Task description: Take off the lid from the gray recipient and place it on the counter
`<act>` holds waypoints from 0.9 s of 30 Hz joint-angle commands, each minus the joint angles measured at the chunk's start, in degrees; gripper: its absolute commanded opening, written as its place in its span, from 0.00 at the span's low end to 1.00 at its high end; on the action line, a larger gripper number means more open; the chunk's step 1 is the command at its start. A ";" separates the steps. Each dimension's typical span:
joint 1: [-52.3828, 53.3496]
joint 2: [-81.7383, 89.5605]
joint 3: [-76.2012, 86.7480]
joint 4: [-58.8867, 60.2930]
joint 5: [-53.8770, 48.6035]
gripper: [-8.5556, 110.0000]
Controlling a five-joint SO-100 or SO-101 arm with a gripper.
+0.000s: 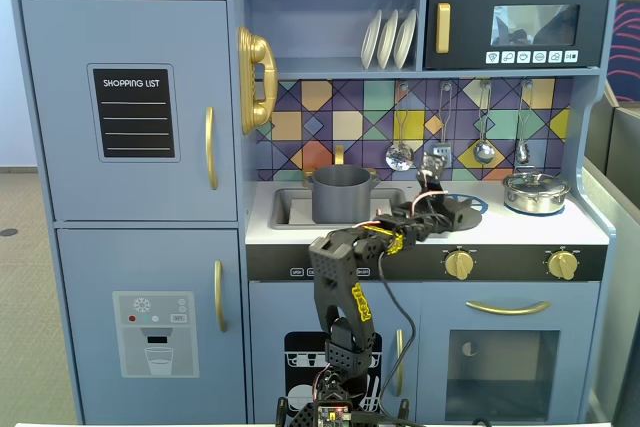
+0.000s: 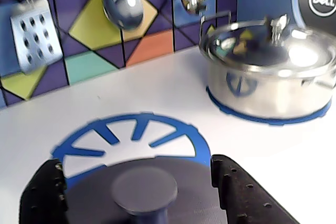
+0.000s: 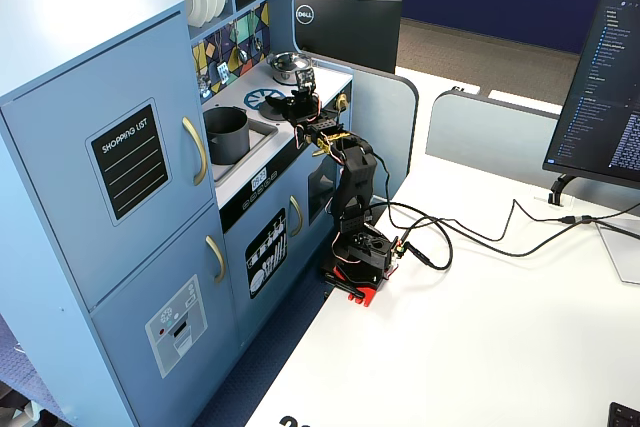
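Note:
The dark-gray lid [image 2: 181,174] with its round knob [image 2: 144,190] lies flat low in the wrist view, over the near edge of the blue-and-white burner print [image 2: 131,124] on the pale counter [image 2: 157,87]. My gripper [image 2: 137,165] stands over it with both black fingers wide apart, one at each side of the disc and well clear of the knob. The gray recipient [image 1: 342,194] stands uncovered in the sink cut-out, left of my gripper [image 1: 455,212]; it also shows in the other fixed view [image 3: 228,134].
A shiny steel pot [image 2: 270,72] with its own lid sits on a second burner print at the right back. Utensils, including a slotted spatula [image 2: 31,32] and a ladle [image 2: 123,6], hang on the tiled back wall. The sink [image 1: 290,209] is left of the burner.

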 commanded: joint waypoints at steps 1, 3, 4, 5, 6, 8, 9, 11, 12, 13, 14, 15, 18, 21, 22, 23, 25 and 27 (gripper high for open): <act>-1.93 14.50 -1.23 10.63 1.49 0.27; -3.43 21.88 -0.26 21.71 3.69 0.23; -4.31 25.58 0.00 27.86 4.31 0.20; -5.36 29.09 0.62 33.22 5.45 0.18; -6.77 32.78 1.49 37.97 6.42 0.16; -9.93 38.85 2.29 48.34 7.38 0.11; -12.13 41.31 2.46 53.09 7.03 0.08; -15.82 46.14 5.36 57.92 7.47 0.07; -17.75 48.25 7.03 59.50 7.03 0.07; -19.69 50.10 8.88 61.08 6.33 0.07; -21.71 51.86 10.90 62.40 5.01 0.07; -23.55 53.70 13.36 63.46 4.13 0.07; -28.39 58.45 21.01 66.71 2.99 0.07; -31.55 63.11 29.53 68.82 -0.97 0.07; -32.26 64.51 31.90 69.79 -1.23 0.07; -32.78 65.92 33.93 70.84 -1.85 0.07; -33.84 68.47 37.27 72.86 -0.62 0.07; -34.37 70.58 39.99 74.62 1.23 0.07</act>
